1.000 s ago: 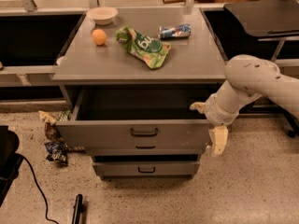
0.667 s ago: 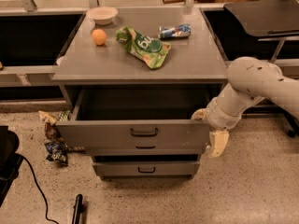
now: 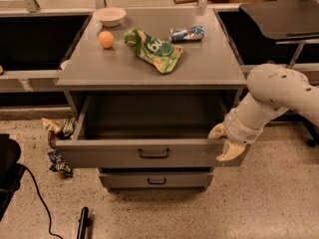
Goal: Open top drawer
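Top drawer (image 3: 149, 156): stood well out at lower centre of frame, deep box exposed. Gripper (image 3: 224, 142) sat at front's right end, fingers (image 3: 232, 152) spread astride the rim, seemingly hooked there for dragging outward, bypassing the handle (image 3: 153, 154).

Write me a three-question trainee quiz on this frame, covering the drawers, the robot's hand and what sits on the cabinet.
1. True or false: the top drawer stands pulled out, while the lower drawer beneath it is slightly open.
2. Where is the hand? A) on the top drawer's centre handle; B) at the right end of the top drawer's front; C) inside the lower drawer.
3. Fill in: on the cabinet top, the round thing just left of the green bag is an ___.
Key: 1 true. 2 B. 3 orange.
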Tool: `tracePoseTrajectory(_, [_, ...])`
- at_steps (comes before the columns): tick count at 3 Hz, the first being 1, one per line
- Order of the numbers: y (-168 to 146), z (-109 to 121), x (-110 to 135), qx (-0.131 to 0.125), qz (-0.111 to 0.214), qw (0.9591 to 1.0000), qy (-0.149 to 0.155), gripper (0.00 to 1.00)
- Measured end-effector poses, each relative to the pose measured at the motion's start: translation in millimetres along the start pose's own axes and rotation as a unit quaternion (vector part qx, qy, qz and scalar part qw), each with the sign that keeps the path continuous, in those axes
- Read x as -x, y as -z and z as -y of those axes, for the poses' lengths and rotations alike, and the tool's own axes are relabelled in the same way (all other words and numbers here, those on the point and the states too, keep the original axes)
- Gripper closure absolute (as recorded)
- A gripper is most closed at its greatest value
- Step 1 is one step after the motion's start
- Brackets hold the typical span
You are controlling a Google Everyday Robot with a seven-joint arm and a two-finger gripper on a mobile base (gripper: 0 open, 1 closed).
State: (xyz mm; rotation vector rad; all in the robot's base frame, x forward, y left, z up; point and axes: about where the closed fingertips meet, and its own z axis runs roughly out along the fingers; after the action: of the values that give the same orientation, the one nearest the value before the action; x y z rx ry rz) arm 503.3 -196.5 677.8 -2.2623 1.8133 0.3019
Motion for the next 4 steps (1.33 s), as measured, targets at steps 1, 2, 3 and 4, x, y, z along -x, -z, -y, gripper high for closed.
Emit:
tracePoseTrajectory(1, [5.0,-1.8,-0.7,-0.003,-0.006,1.0,-0.001,0.88])
tracePoseTrajectory(2, [6.5,-4.9,-0.6,-0.004,-0.008,1.0,-0.001,1.0])
tracePoseTrajectory(3, [6.5,-4.9,-0.6,-0.004,-0.008,1.0,-0.001,0.81])
tracePoseTrajectory(4, [6.5,-5.0,-0.5,-0.004,-0.008,1.0,-0.001,0.57])
